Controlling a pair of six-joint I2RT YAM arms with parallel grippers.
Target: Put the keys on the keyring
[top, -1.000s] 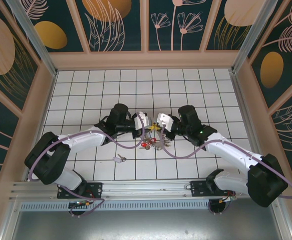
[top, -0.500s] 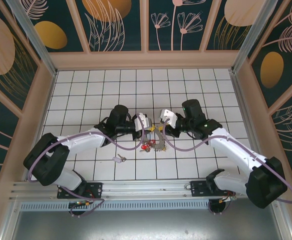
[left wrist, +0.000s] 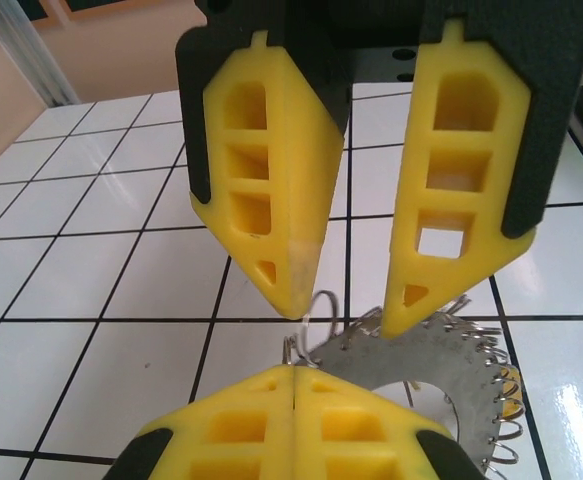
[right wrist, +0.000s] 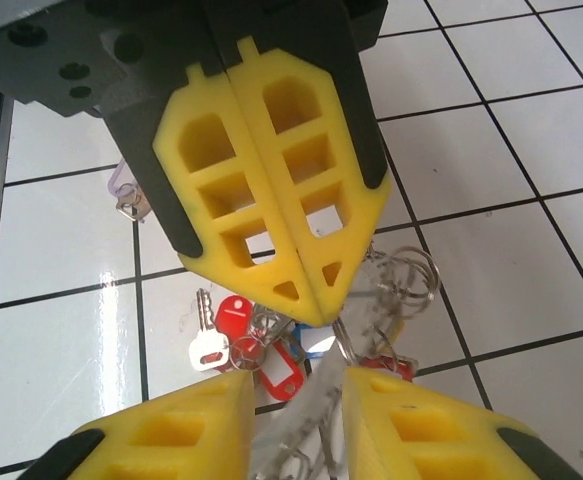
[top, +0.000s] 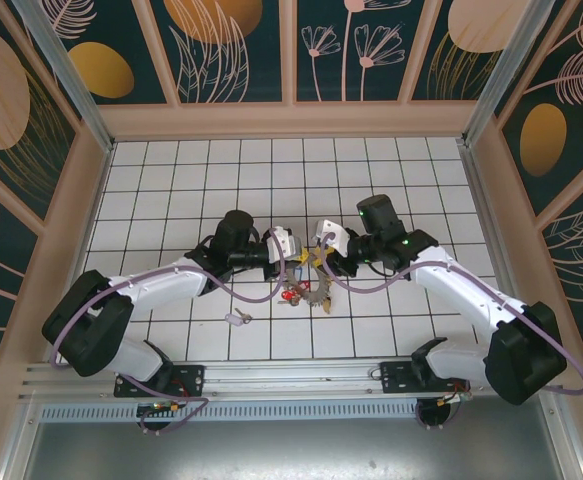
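- The left gripper (left wrist: 293, 372) is closed tip to tip. It looks to be pinching the near rim of the keyring (left wrist: 426, 362), probably to hold the ring off the tiles and steady for the other arm.
- The keyring runs straight ahead of the left fingertips as a flat grey disc with an open centre. Small wire loops (left wrist: 501, 400) fringe its far rim.
- The right gripper (right wrist: 299, 380) faces the left one nose to nose. Its jaws stand part open with a grey strip of the keyring in the gap. I cannot tell whether either pad touches it.
- This head-on meeting likely lets one arm brace the ring while the other works at its edge.
- Several keys (right wrist: 211, 345) with red tags (right wrist: 283, 378) hang in a bunch just beyond the right fingertips, under the left gripper's tips, so some seem to be threaded already.
- One loose key (top: 236, 318) with a pale tag lies on the tiled table (top: 171, 180), behind the left gripper and out to its side, well apart from the ring. It looks like the next one to fetch.
- Between the two sets of tips there is almost no slack, so any sideways move risks knocking the loops.
- Behind each wrist the tiles give free room to draw back, and the enclosure walls (top: 291, 120) are well away.
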